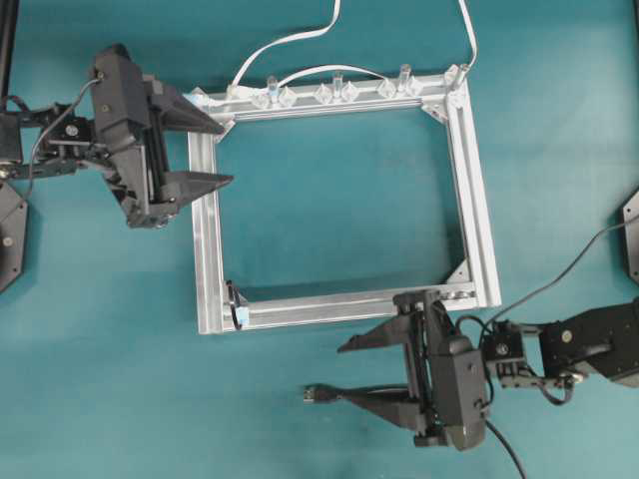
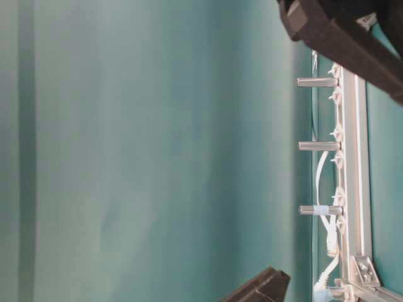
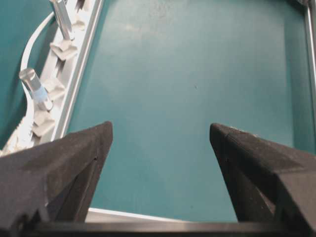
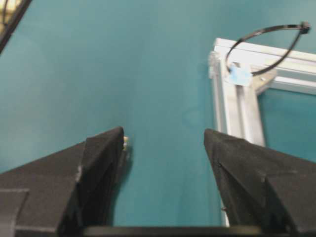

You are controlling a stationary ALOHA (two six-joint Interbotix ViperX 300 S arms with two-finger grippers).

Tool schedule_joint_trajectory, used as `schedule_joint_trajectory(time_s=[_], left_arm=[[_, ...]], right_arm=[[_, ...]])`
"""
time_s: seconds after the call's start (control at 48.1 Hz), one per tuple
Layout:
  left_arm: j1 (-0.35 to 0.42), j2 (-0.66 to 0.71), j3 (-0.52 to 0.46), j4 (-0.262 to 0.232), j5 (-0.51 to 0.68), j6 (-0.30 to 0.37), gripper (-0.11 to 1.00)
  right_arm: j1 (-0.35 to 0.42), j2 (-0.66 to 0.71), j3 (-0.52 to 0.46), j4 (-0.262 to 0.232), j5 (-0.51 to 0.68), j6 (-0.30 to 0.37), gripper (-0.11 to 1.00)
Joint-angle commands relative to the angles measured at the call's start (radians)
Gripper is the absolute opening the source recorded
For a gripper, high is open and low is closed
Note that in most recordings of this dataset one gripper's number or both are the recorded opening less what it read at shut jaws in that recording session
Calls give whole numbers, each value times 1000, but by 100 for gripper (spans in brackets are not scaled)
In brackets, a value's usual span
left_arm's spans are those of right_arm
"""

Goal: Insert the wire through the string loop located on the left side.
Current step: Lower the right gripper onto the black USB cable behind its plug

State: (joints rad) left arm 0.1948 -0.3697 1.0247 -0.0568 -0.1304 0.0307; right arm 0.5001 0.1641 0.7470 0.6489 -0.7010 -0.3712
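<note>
The silver frame (image 1: 208,239) lies flat on the teal table. The string loop (image 1: 237,303) stands at its near left corner, and in the right wrist view it is a thin dark string loop (image 4: 266,33) with a pale-blue tab (image 4: 240,75). The wire's black plug (image 1: 312,394) lies on the table in front of the frame, right beside the tip of one right finger; its pale end (image 4: 125,143) peeks past that finger. My right gripper (image 1: 337,371) is open, with nothing between the fingers. My left gripper (image 1: 225,152) is open over the frame's far left corner.
A white cable (image 1: 300,40) runs behind clear clips and upright posts (image 1: 336,82) along the frame's far rail. One post carries blue tape (image 3: 37,89). The posts (image 2: 318,145) show again in the table-level view.
</note>
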Motion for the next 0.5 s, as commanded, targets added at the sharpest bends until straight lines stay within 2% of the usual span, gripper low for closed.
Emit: schedule_joint_trajectory(time_s=[0.0,0.478], left_arm=[[-8,-17,-3,3,-5,5,88],[-54,-20,18,2,-3,2,88]], right_arm=[[11,-9,-23,0,6,-2,71],[18,54,-44,0,44,0,71]])
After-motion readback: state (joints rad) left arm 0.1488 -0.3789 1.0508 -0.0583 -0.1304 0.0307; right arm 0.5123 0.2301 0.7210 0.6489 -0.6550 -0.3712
